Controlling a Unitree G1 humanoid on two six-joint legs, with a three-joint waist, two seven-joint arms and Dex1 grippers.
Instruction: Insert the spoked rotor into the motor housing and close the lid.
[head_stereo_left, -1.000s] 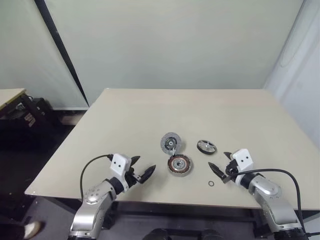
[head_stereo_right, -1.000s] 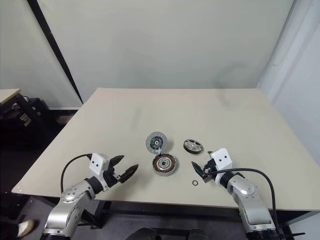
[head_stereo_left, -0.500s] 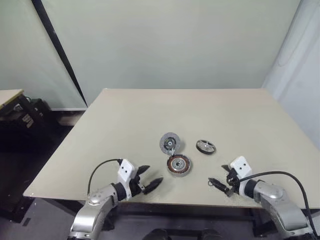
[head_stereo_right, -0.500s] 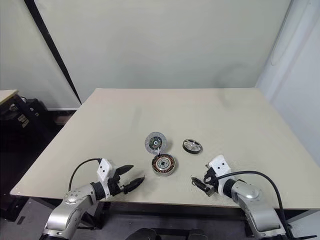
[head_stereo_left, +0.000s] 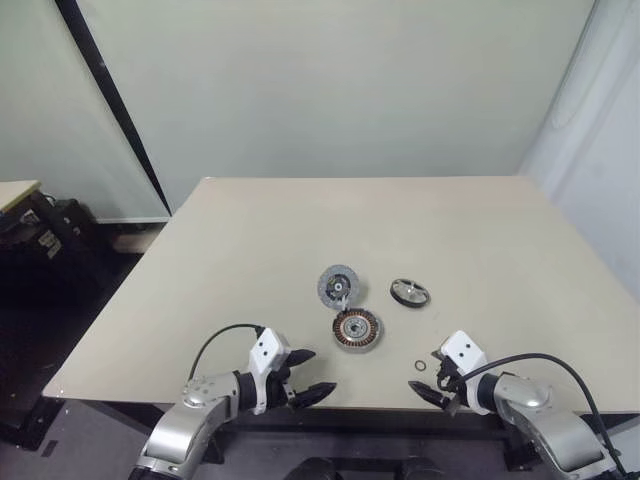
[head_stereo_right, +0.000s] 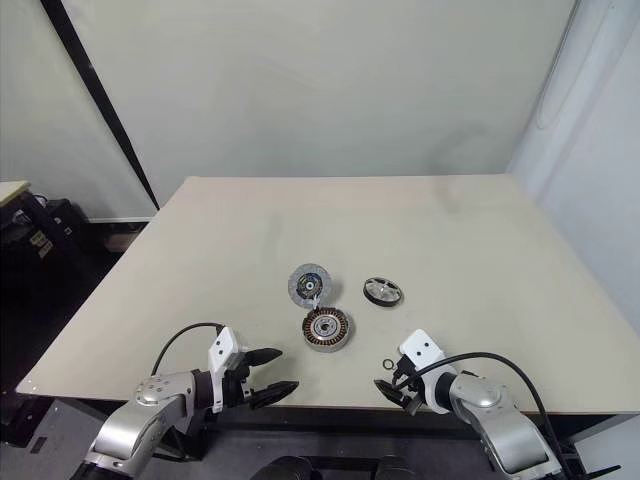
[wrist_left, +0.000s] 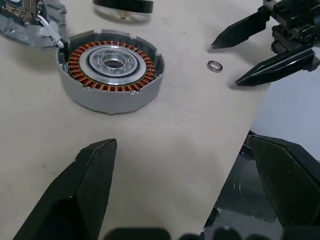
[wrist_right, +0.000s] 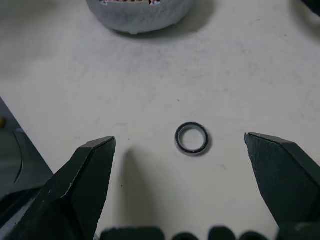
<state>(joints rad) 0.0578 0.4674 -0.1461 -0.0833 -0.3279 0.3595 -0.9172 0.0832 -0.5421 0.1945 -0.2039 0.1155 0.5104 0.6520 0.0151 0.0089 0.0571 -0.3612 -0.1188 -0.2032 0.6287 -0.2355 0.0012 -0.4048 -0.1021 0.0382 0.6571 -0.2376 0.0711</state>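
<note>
- Tabletop (head_stereo_left: 480, 230): beige, wide, mostly bare. All parts sit grouped toward the near middle, which I judge puts them within reach of both of my arms.
- Motor housing (head_stereo_left: 357, 329): round grey puck with a ring of copper-orange coils around a silvery bearing centre. It lies flat, coils facing up, between my two hands and a little beyond them. The open face looks ready to take the wheel from above.
- Lid (head_stereo_left: 340, 285): flat grey disc with a finely ribbed face and a dark hub, just behind the housing and almost touching it. A thin lead seems to run between the two, though I cannot tell for sure.
- Spoked rotor (head_stereo_left: 410, 293): small black wheel with thin spokes and a silvery rim, lying apart on the tabletop, behind and to the right of the housing. Nothing is touching it.
- Small metal ring (wrist_right: 191, 138): loose on the tabletop near the front edge, just ahead of my right hand; part of the job as I read it.
- Left hand (head_stereo_left: 306, 376): fingers spread, grasping nothing, at the near edge and aimed toward the housing.
- Right hand (head_stereo_left: 427, 386): fingers spread wide, empty, the ring lying ahead between the tips but untouched.
- Status, as I judge it: nothing picked up yet; the ring comes first.
</note>
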